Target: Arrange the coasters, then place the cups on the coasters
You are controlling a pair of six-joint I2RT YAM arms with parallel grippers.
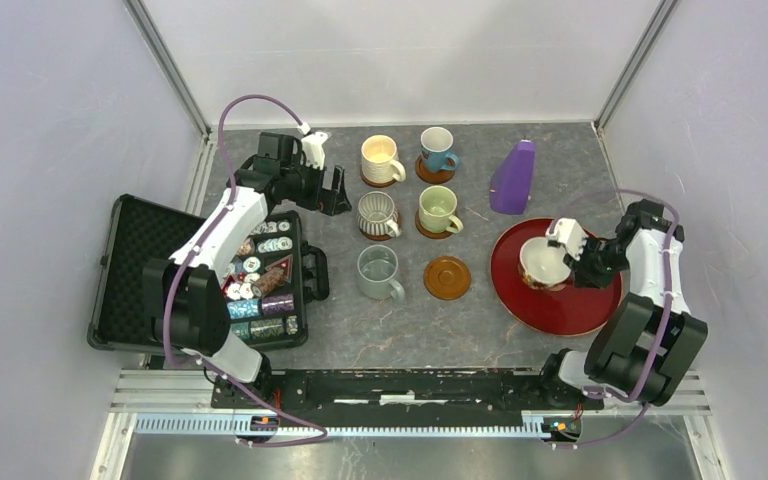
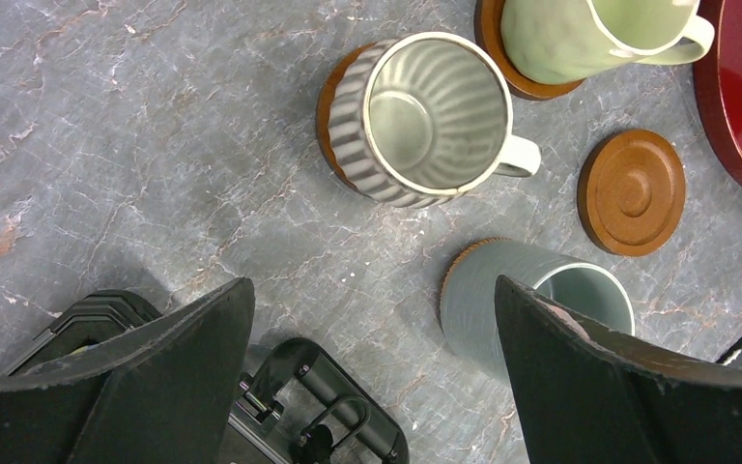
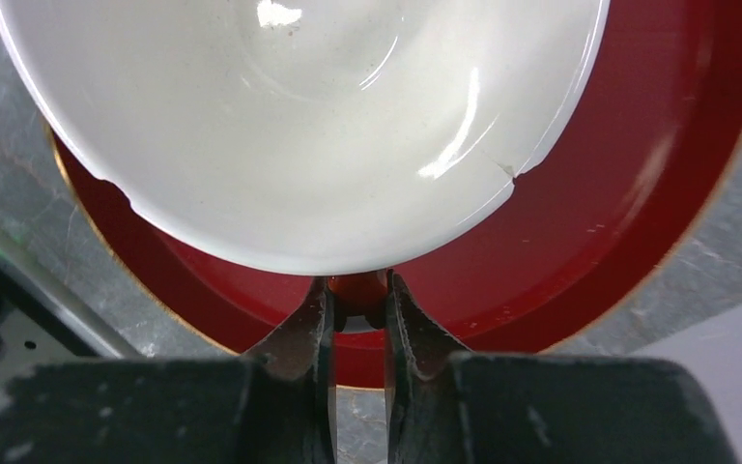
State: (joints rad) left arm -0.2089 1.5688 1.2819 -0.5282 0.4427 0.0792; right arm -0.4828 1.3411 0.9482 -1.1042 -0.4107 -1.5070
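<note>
Five cups stand on brown coasters in two columns: cream (image 1: 381, 158), blue (image 1: 438, 150), grey striped (image 1: 376, 213), pale green (image 1: 437, 210) and grey-blue (image 1: 377, 272). One coaster (image 1: 447, 277) lies bare beside the grey-blue cup. The white cup (image 1: 543, 262) sits in the red tray (image 1: 560, 300). My right gripper (image 3: 357, 290) is shut on its red handle (image 3: 357, 286). My left gripper (image 1: 326, 203) hovers open and holds nothing, left of the striped cup (image 2: 425, 116). Below it I see the grey-blue cup (image 2: 531, 290) and the bare coaster (image 2: 631, 191).
A purple cone (image 1: 513, 176) stands behind the tray. An open black case (image 1: 130, 270) with several poker chips (image 1: 260, 270) lies at the left, its latch (image 2: 328, 406) under my left gripper. Walls close in the table on three sides.
</note>
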